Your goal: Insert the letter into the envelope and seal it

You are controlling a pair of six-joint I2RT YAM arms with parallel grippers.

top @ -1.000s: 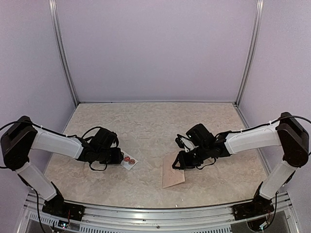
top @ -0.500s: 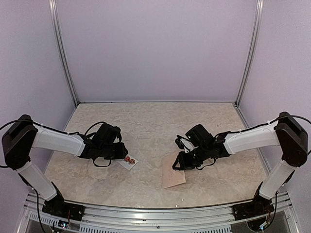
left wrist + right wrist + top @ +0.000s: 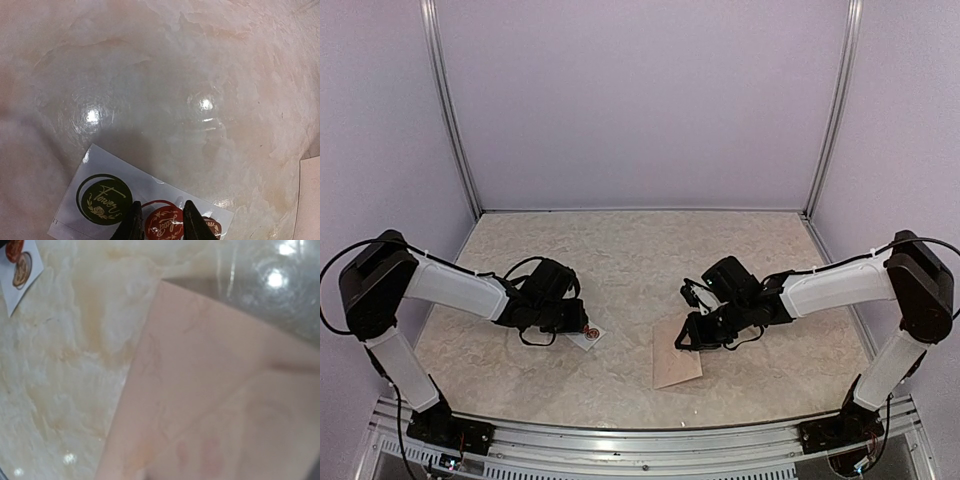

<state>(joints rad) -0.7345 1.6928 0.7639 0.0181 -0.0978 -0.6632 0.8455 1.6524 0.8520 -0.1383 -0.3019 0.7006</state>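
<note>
The left arm's black two-finger gripper (image 3: pixel 161 212) has slid forward over the small white paper strip of round stickers (image 3: pixel 150 186). Its tips now sit on each side of the red round sticker (image 3: pixel 162 226).

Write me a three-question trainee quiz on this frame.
1. True or false: the left gripper is over the sticker strip.
2. The sticker it straddles is: A green, B red, C blue.
3. Which gripper is at the envelope?
Key: 1 true; 2 B; 3 the right gripper.
</note>
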